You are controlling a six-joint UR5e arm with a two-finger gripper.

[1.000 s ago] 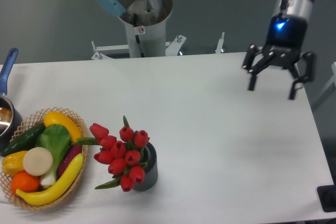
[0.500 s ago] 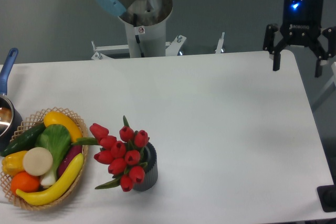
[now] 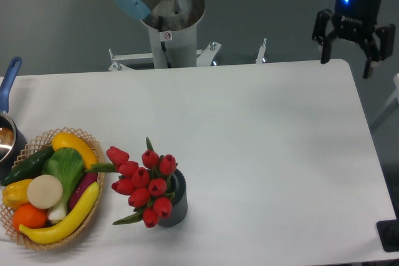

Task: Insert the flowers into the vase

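Note:
The flowers [image 3: 142, 184], a bunch of red tulip heads with narrow green leaves, stand in the vase [image 3: 177, 201], a small dark grey ribbed cylinder at the front left of the white table [image 3: 262, 154]. The heads lean out to the left over the vase's rim. My gripper [image 3: 345, 68] hangs high at the far right, above the table's back right corner, far from the vase. Its fingers are spread open and hold nothing.
A wicker basket [image 3: 37, 235] of vegetables and fruit sits at the front left edge, just left of the flowers. A pot with a blue handle [image 3: 9, 85] is at the far left. The metal robot base column [image 3: 169, 26] stands behind the table.
My gripper has moved back and to the right. The flowers and the vase have not moved.

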